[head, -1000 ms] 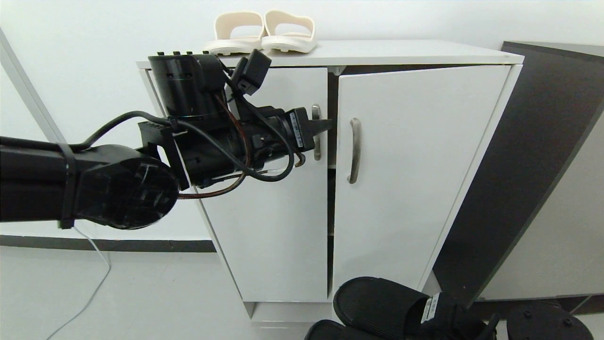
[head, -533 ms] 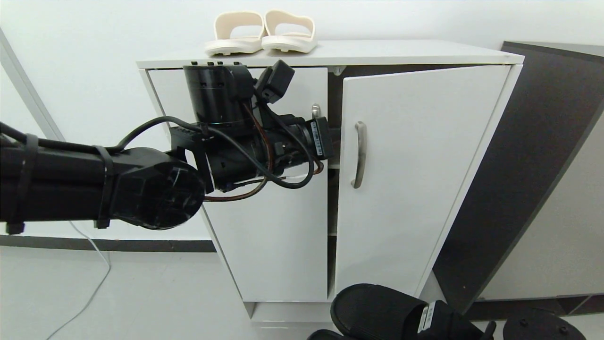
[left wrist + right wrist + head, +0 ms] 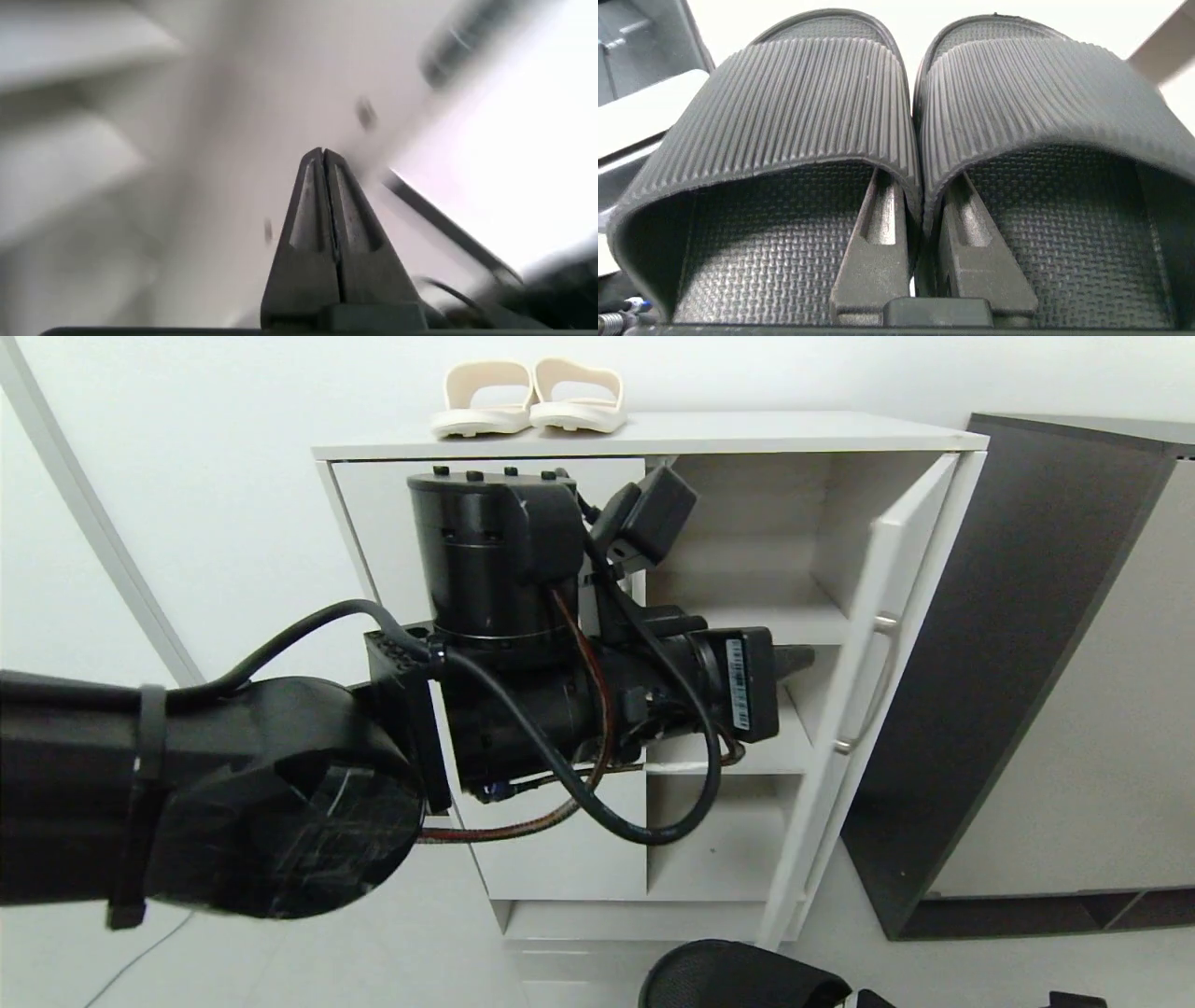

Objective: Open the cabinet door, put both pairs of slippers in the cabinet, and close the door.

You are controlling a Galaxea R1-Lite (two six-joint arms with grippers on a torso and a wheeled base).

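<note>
The white cabinet (image 3: 709, 429) has its right door (image 3: 896, 579) swung wide open, showing bare shelves (image 3: 747, 602); the left door (image 3: 373, 513) is closed. My left gripper (image 3: 805, 658) is shut on nothing and sits in the opening, close to the inner face of the open door; in the left wrist view its fingers (image 3: 313, 205) are pressed together. A cream pair of slippers (image 3: 527, 397) rests on the cabinet top. The black pair of slippers (image 3: 813, 112) hangs low in front of the cabinet (image 3: 738, 978), with my right gripper (image 3: 922, 187) shut on their adjoining inner sides.
A tall dark grey panel (image 3: 1027, 663) stands just right of the cabinet, close behind the open door and its metal handle (image 3: 873, 681). White wall runs behind and to the left, with pale floor (image 3: 373, 961) below.
The right door has gone from ajar to wide open, with my left gripper moving right behind it into the opening. The head camera has shifted, and the black slippers sit lower in view.
</note>
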